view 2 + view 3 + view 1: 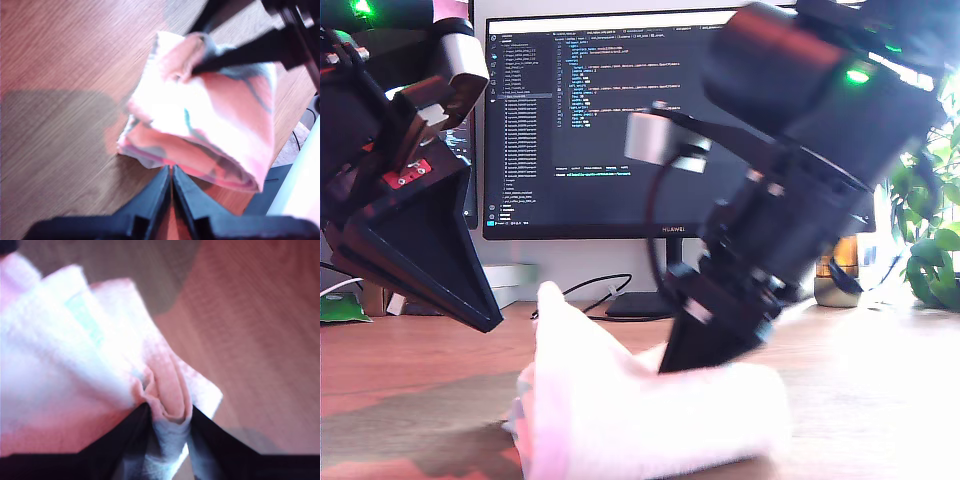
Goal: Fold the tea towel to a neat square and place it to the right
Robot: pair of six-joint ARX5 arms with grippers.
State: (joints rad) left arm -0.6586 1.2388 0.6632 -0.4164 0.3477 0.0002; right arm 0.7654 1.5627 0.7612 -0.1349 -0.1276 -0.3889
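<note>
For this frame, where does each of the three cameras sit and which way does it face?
Exterior view: low at desk level, facing the monitor; both arms show above the tea towel.
First wrist view: on my first gripper, looking down at the towel; its shut jaws hold nothing.
Second wrist view: on my second gripper, clamped on a towel fold.
All three share the towel and the wooden table.
</note>
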